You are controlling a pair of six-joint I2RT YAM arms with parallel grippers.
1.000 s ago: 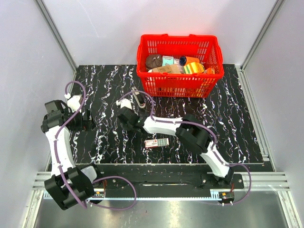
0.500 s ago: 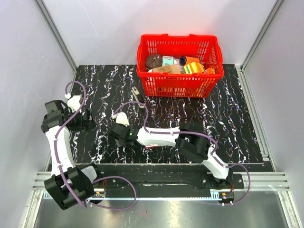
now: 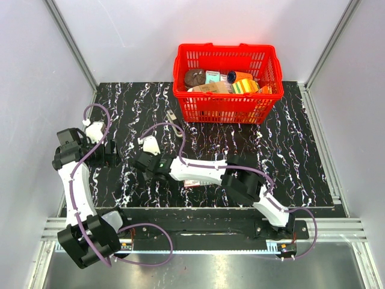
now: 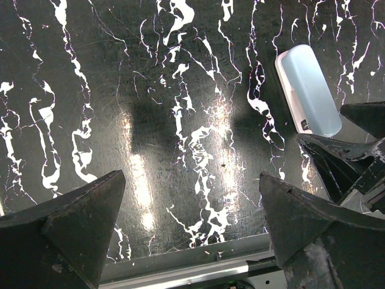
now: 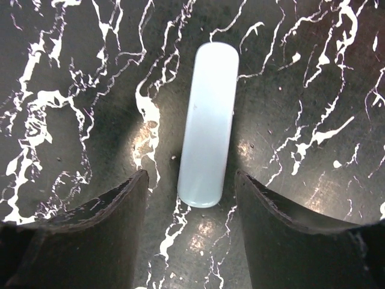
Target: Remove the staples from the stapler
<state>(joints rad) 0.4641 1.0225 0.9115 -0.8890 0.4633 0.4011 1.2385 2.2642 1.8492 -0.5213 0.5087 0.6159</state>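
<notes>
Pale-blue stapler (image 5: 209, 123) is lying on the table (image 5: 72, 72), its near end between the parted, empty jaws of the right gripper (image 5: 191, 177). A centred descent, squeezing the long sides, is looking safest. Left gripper (image 4: 191, 179) is hanging spread, empty.

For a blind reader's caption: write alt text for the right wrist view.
A small pale-blue stapler lies flat on the black white-veined table, lengthwise away from the camera. The right gripper is open, its two dark fingers flanking the stapler's near end without gripping it.
</notes>
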